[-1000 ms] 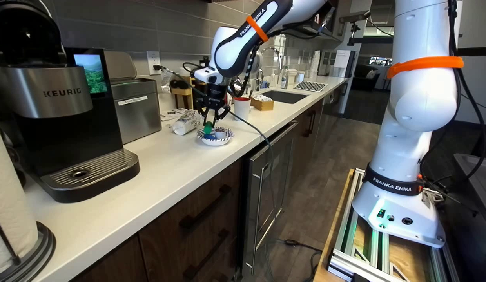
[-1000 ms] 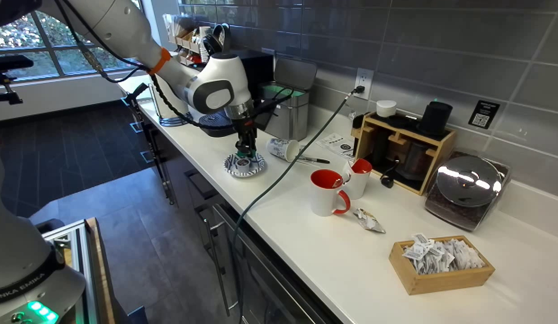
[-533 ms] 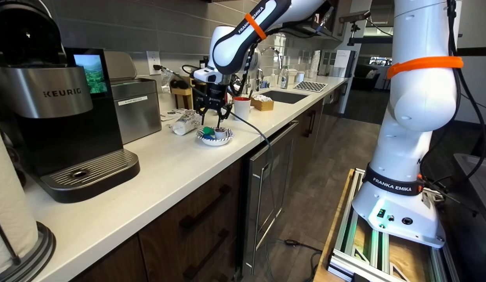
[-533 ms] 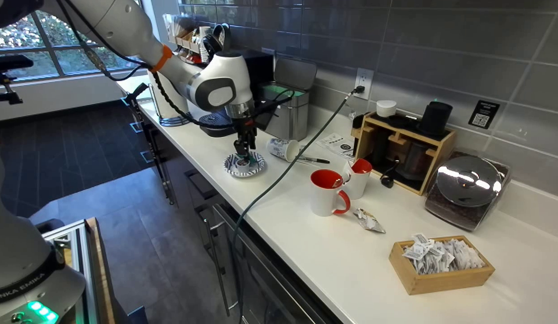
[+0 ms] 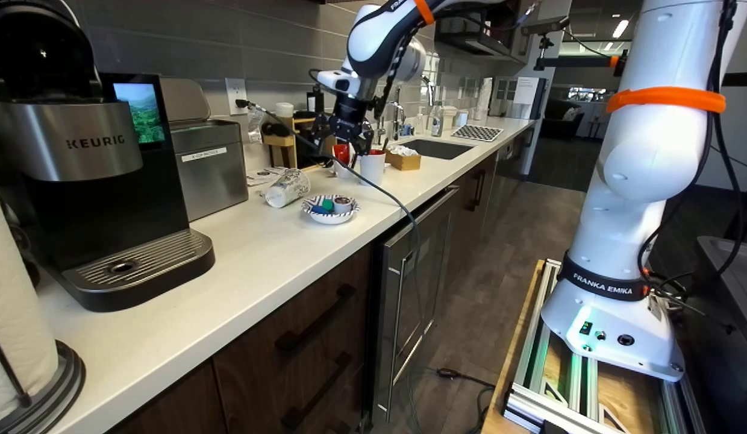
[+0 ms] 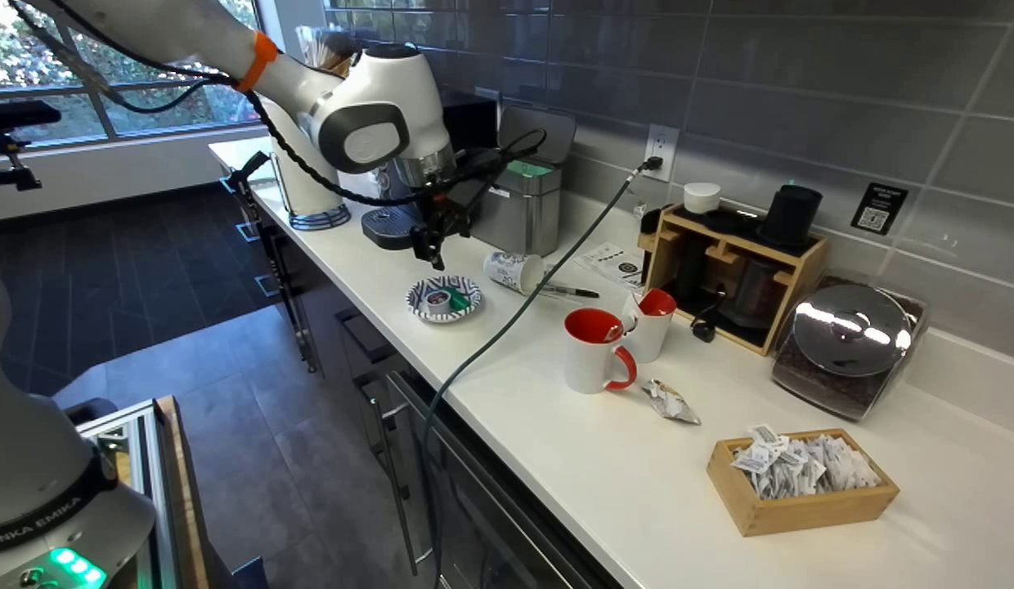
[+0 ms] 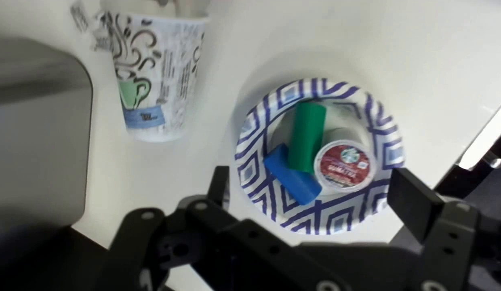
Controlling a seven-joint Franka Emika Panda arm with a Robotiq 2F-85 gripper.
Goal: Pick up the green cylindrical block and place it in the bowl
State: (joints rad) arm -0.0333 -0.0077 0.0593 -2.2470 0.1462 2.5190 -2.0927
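The green cylindrical block (image 7: 307, 135) lies on its side inside the bowl (image 7: 250, 171), partly over a blue block (image 7: 293, 178) and against a coffee pod (image 7: 344, 166). Both exterior views also show the green cylindrical block (image 5: 328, 205) (image 6: 456, 299) within the patterned bowl (image 5: 330, 220) (image 6: 468, 288) on the counter. My gripper (image 7: 311, 184) is open, its fingers wide apart with nothing held between them. In an exterior view the gripper (image 5: 342, 154) hangs well above the bowl, tilted, touching nothing there.
A paper cup (image 7: 157, 81) lies on its side beside the bowl. Two red-and-white mugs (image 6: 590, 352) stand farther along the counter. A cable (image 6: 515, 319) crosses the counter near the bowl. The coffee machine (image 5: 108, 199) and a metal bin (image 5: 212, 169) stand along the wall.
The gripper has opened and let go of the green block, which dropped into the bowl and settled there. The arm has then risen and tilted away from the bowl.
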